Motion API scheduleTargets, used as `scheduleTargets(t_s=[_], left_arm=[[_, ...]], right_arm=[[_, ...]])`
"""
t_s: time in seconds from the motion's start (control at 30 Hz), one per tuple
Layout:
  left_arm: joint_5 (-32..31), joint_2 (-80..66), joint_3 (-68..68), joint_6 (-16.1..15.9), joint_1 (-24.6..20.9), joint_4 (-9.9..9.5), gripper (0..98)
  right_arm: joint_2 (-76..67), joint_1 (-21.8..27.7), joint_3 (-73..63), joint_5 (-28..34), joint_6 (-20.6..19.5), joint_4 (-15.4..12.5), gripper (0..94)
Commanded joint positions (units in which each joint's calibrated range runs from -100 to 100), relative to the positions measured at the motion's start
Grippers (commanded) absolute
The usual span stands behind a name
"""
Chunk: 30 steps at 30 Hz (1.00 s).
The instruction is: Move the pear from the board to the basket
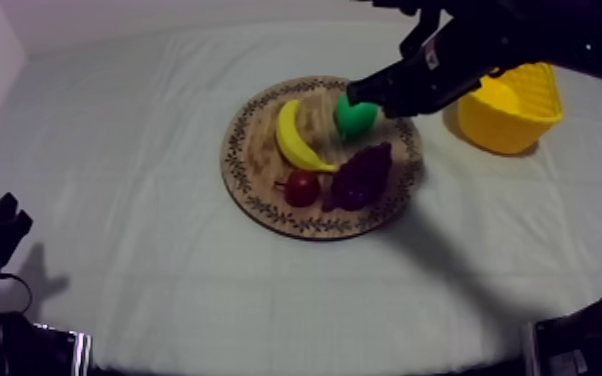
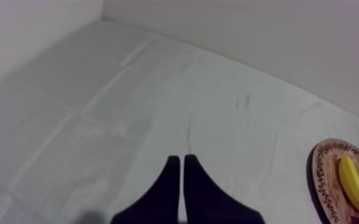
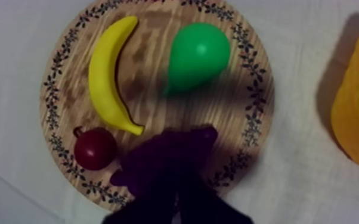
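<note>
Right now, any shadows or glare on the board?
Top view: right arm shades the cloth beside the board, no glare. Right wrist view: soft shadow under the pear; dark grapes blend into the right gripper. Left wrist view: even light.

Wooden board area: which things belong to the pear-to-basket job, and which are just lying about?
Job:
pear
wooden board
yellow basket
right gripper, at the pear

Lying about:
banana, on the board
grapes, on the board
small red fruit, on the board
left gripper, shut over bare cloth
</note>
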Motion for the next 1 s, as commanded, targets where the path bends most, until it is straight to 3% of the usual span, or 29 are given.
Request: scheduleTargets(t_s=[0.0,0.17,0.23,0.33,0.43,0.6,0.97], left_arm=[[0.02,-0.04,0.00,0.00,-0.03,0.00,0.1],[0.02,-0.04,0.00,0.00,-0.03,0.00,0.1],[0.02,-0.04,0.00,0.00,-0.03,0.00,0.1],[0.02,-0.04,0.00,0.00,-0.03,0.00,0.1],[0.02,-0.04,0.00,0.00,-0.03,0.00,0.1],[0.02,-0.04,0.00,0.00,-0.03,0.00,0.1],[0.02,-0.04,0.00,0.00,-0.03,0.00,0.1]], right_arm=[[0.10,-0.05,0.30,-0.37,0.00,0.04,2.4],[0.26,0.12,0.90,-1.15,0.05,0.22,23.7],[0.26,0.05,1.04,-1.28,0.12,0.67,38.2],[0.33,-0.52,1.16,-1.03,-0.78,2.20,67.9],[0.37,-0.79,1.44,-1.13,-1.73,3.39,83.8],[0.23,-0.23,1.74,-1.87,-1.54,3.30,90.9],[1.68,1.27,0.75,-3.51,1.17,0.91,90.2]])
